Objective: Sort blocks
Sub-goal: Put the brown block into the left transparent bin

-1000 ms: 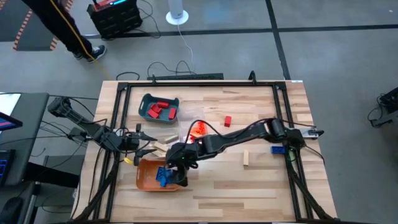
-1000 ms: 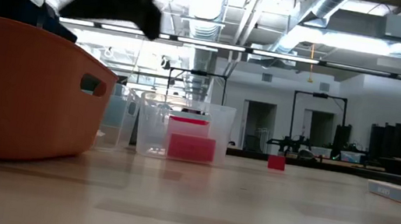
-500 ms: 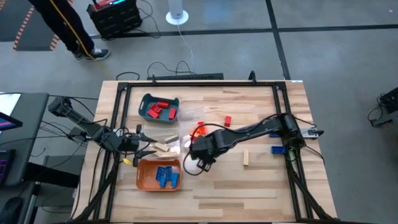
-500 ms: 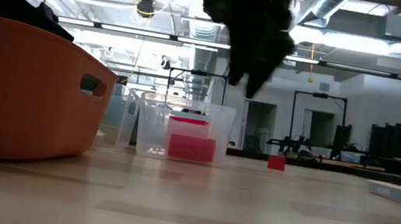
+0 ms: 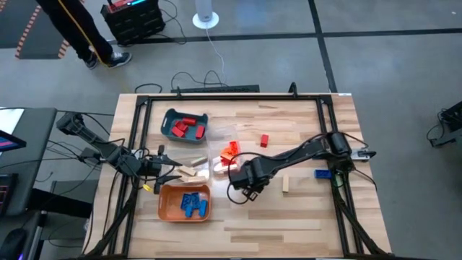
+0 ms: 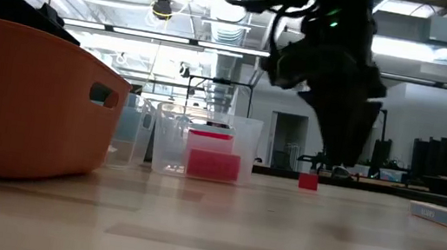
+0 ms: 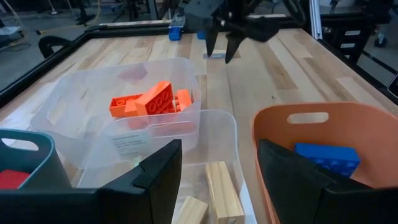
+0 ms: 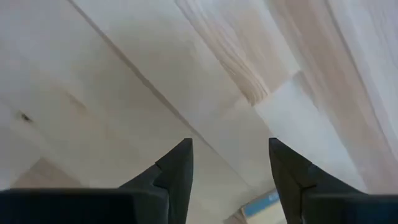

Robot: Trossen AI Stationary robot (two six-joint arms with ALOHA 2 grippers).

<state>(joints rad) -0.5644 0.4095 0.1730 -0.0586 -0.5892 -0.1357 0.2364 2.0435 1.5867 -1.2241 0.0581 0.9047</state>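
One second's travel for the right hand (image 5: 244, 189): away from above the orange plastic tray (image 5: 164, 206) and out over bare wooden tabletop (image 5: 289, 224), partway toward the lone pale tan wooden block (image 5: 285, 184) lying just beyond it. Seen from the right wrist with both dark fingers (image 8: 177, 165) well apart and nothing between them, only tabletop planks and that tan block (image 8: 305, 115) ahead; touching nothing. Probably means a drop-off done and the next pickup begun, with the tan block the likely target. Left behind in the orange tray: several blue toy bricks (image 5: 191, 204). Elsewhere sorted so far: red bricks in the teal plastic tray (image 5: 170, 115), orange bricks in a clear plastic tray (image 5: 216, 160), tan blocks in a second clear tray (image 5: 189, 163). Not yet sorted on the tabletop: a small red brick (image 5: 264, 139) near the far side and a blue brick (image 5: 322, 173) beside the right arm's base. Waiting above the clear tray of tan blocks, the left hand (image 5: 170, 173), half open as a second ago and gripping nothing.
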